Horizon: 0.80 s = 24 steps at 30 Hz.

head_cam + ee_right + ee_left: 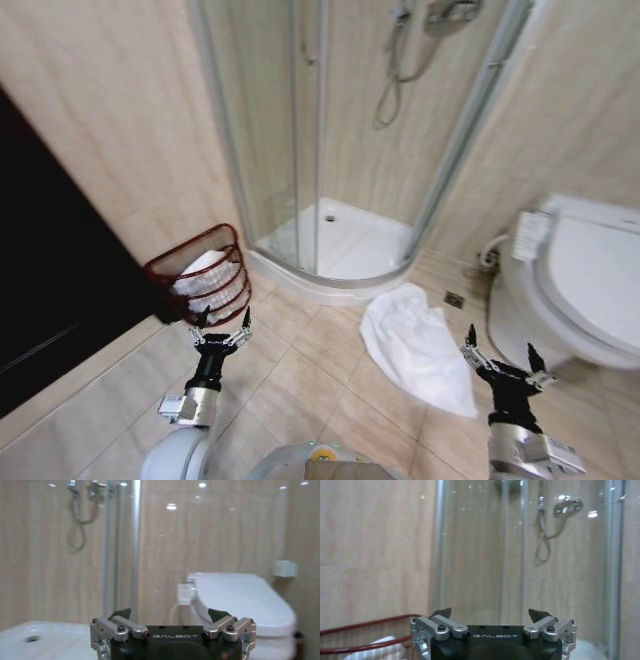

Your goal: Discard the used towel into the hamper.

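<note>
The shower enclosure [340, 130] took up the upper middle of the head view, with the toilet [580, 280] at the right edge. We saw the towel [415, 345], a crumpled white cloth, lying flat on the tiled floor [300, 370] in the lower centre-right. Its long axis ran diagonally, from a rounded end near the shower step down to a narrow tip pointing at the lower right. That tip lay just beside our right gripper [503, 358], so we judged the right arm the nearer one; the towel stretched away up and to the left of it. The hamper [205, 275] stood at centre-left against the wall, already holding white cloth, with our left gripper [222, 322] just below it. Both pairs of jaws were spread apart, holding nothing.
</note>
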Motion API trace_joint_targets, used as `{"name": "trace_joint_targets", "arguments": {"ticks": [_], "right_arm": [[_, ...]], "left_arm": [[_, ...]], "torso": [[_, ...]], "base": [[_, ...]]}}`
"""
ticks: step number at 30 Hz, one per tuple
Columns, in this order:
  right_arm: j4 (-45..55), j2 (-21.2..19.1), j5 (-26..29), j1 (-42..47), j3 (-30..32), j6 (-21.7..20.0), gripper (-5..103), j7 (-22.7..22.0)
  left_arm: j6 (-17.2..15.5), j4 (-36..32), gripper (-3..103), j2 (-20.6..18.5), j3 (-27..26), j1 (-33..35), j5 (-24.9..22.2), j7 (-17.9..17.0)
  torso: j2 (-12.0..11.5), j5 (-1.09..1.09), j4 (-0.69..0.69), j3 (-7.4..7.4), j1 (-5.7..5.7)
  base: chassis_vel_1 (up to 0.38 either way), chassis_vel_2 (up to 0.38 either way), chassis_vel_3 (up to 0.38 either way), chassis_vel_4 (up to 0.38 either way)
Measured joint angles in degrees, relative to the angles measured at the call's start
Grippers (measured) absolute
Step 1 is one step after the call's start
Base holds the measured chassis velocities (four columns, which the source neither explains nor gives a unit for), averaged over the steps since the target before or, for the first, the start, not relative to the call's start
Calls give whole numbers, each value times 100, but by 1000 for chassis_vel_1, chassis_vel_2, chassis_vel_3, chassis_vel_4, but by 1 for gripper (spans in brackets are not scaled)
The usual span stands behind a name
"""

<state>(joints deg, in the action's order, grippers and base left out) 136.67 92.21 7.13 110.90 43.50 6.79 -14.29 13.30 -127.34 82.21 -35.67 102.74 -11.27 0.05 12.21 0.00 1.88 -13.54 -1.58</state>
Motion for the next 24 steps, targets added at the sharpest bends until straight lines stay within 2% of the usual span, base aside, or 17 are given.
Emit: {"name": "trace_joint_targets", "arguments": {"ticks": [24], "right_arm": [[-142, -5, -194, 66, -78, 271, 100, -94]], "left_arm": [[-32, 68, 100, -59, 73, -36, -105, 31]], "torso": [[0, 0, 1, 0, 0]], "base": [[-11, -11, -13, -12]]}}
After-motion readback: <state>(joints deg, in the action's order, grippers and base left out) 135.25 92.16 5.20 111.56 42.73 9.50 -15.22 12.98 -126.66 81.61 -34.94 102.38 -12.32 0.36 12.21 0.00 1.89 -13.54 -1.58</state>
